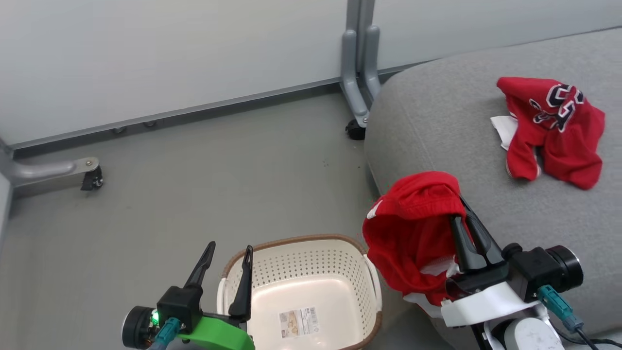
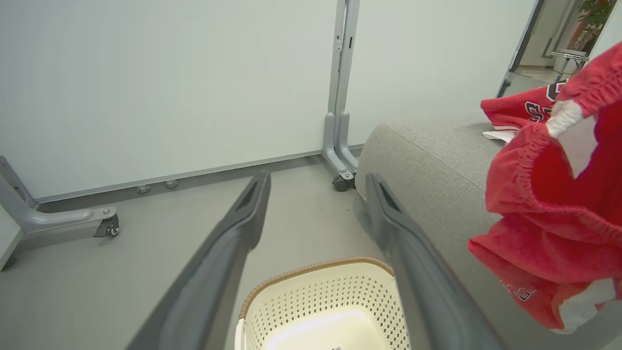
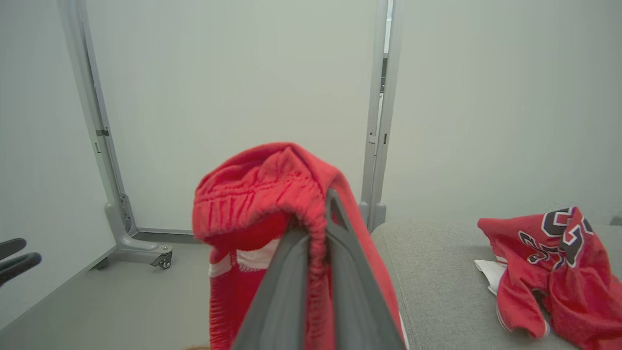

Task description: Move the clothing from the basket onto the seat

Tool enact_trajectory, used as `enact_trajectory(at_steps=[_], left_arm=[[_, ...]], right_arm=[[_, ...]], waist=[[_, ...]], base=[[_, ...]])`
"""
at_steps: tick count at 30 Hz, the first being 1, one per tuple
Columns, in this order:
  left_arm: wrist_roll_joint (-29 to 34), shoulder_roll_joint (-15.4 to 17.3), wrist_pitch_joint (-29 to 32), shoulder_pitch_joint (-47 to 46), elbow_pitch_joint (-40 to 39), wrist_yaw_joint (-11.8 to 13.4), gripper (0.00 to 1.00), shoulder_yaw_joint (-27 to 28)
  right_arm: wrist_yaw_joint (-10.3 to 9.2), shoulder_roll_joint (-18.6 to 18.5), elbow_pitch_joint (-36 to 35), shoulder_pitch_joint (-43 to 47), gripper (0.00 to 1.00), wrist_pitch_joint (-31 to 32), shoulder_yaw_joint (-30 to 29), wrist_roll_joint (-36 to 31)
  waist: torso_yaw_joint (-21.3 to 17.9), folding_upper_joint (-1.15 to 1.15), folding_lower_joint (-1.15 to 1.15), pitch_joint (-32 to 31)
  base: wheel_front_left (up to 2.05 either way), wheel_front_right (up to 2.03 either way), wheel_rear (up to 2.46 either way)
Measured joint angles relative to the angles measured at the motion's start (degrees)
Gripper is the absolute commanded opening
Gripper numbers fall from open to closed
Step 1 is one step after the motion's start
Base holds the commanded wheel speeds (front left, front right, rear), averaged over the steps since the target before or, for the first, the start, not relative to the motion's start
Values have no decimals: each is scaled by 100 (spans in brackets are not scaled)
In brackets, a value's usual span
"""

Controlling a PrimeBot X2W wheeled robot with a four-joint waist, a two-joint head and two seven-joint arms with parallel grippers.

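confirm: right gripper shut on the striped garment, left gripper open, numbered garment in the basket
Not quite. The numbered garment lies on the seat, not in the basket, as the head view shows. The rest holds: the right gripper is shut on the striped garment and the left gripper is open.

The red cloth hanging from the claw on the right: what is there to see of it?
The red cloth is a soft sports garment with a gathered elastic band and white stripes and trim. It hangs crumpled and bunched, its band pinched in the shut right claw. It is held up outside the basket, by the near edge of the seat. Whether its lower folds brush the seat cannot be told.
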Motion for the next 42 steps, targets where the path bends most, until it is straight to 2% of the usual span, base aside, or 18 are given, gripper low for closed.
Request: enact_trajectory(at_steps=[15,22,27,34,36,42], left_arm=[[190,-18,1,-48,88,-100,100,37],[285,53,5,-242,82,-152,100,-26],[383,147,149,-500,-7,-249,100,-146],[530,358,346,-1024,-333,-357,100,-177],[561,443,401,-1184,-420,-398,100,-177],[627,556,510,-1655,-670,-424,100,-147]], right_arm=[[0,-4,-289,62,0,0,-244,231],[0,-9,-454,-105,0,0,-348,198],[0,-12,-798,-793,0,0,-675,253],[0,-15,-1137,-2434,0,-1,-1262,290],[1,-45,-1070,-3023,0,-1,-1505,515],[-1,-827,-481,-4482,0,-1,-1991,926]], waist=[[-1554,0,0,161],[-2113,0,0,381],[-2264,0,0,719],[-2229,0,0,1369],[-2156,0,0,1602],[-1830,0,1,2335]], base=[[0,0,0],[0,0,0],[0,0,0],[0,0,0],[0,0,0],[0,0,0]])
